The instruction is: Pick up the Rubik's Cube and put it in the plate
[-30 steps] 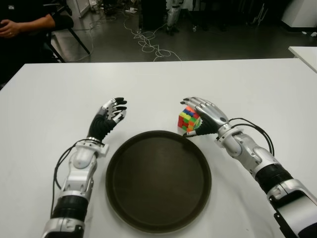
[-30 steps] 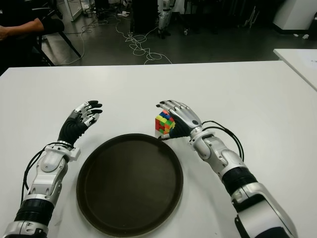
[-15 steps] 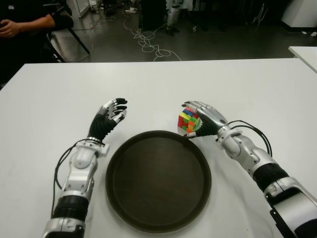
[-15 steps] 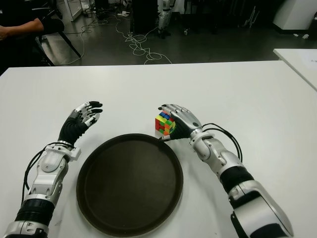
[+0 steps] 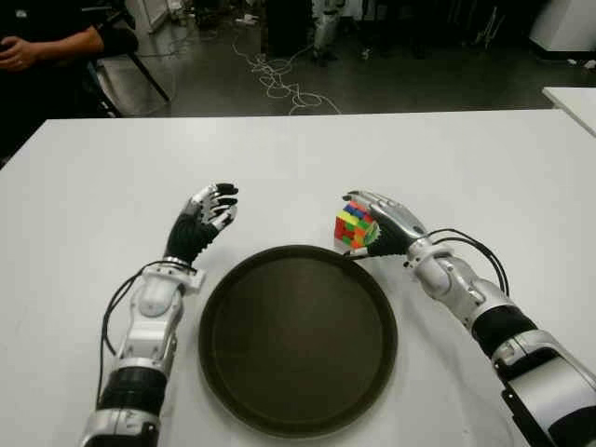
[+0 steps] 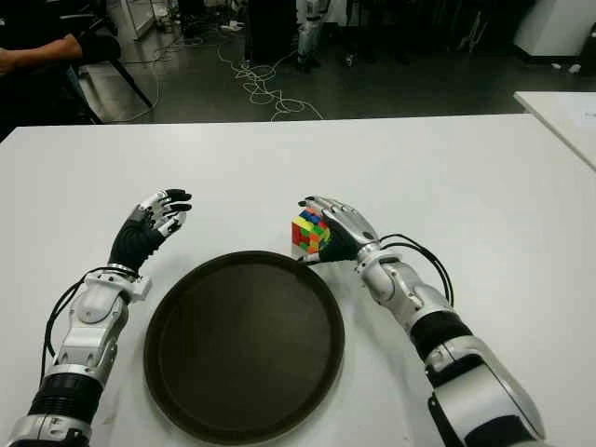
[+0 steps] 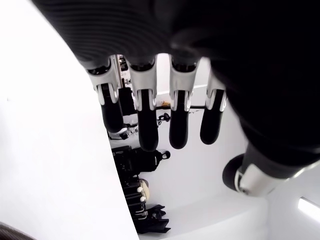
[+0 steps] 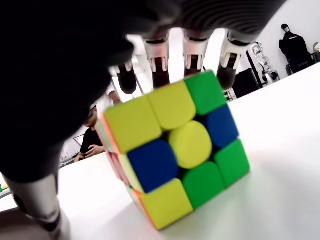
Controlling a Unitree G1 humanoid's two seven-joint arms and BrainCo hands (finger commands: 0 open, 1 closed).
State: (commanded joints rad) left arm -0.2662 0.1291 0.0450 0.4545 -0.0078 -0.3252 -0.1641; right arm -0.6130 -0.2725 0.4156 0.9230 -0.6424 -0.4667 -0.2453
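The Rubik's Cube (image 5: 351, 226) stands on the white table (image 5: 279, 154), just past the far right rim of the round dark plate (image 5: 298, 345). My right hand (image 5: 387, 223) is cupped around the cube from the right. Its fingers (image 8: 159, 65) arch over the cube's top and the thumb (image 8: 40, 210) sits low beside it. In the right wrist view the cube (image 8: 175, 150) rests on the table with gaps to the fingers. My left hand (image 5: 207, 209) is raised to the left of the plate, fingers (image 7: 145, 125) loosely bent, holding nothing.
A seated person's arm (image 5: 42, 42) shows beyond the table's far left corner. Cables (image 5: 279, 79) lie on the floor behind the table. A second white table (image 5: 573, 98) edges in at the right.
My right hand has eased closer around the cube and its forearm has dropped slightly. The cube stays where it was. The left hand has hardly moved.
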